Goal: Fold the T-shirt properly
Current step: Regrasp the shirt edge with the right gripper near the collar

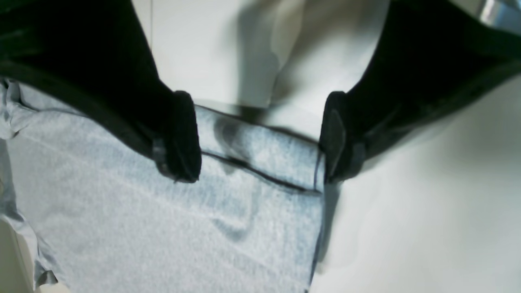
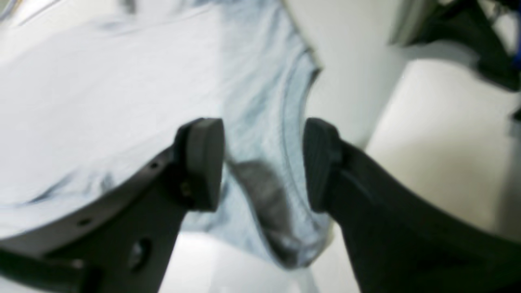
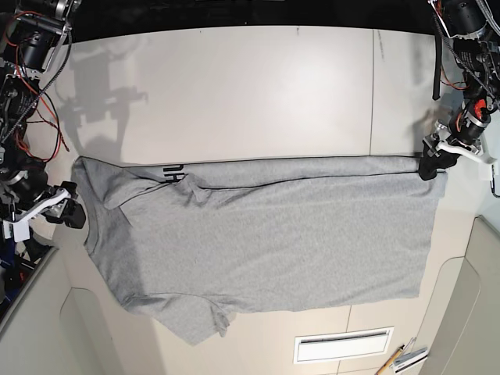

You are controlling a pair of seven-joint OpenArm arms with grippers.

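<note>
Spread-fingered grippers, left (image 1: 260, 136) and right (image 2: 263, 165), are placed over opposite ends of the T-shirt (image 3: 273, 242), which is laid wide across the table (image 3: 273, 70), its far edge turned over in a strip. An early lengthwise fold seems in hand; next, both far corners should be pinched and drawn nearer together. Most lettering is hidden; the right wrist view is blurred.

T-shirt (image 3: 273, 242): spread on table (image 3: 250, 86). Panel (image 3: 342, 346): below the T-shirt in the base view. Pens (image 3: 393, 359): just beside panel, on that view's right.
</note>
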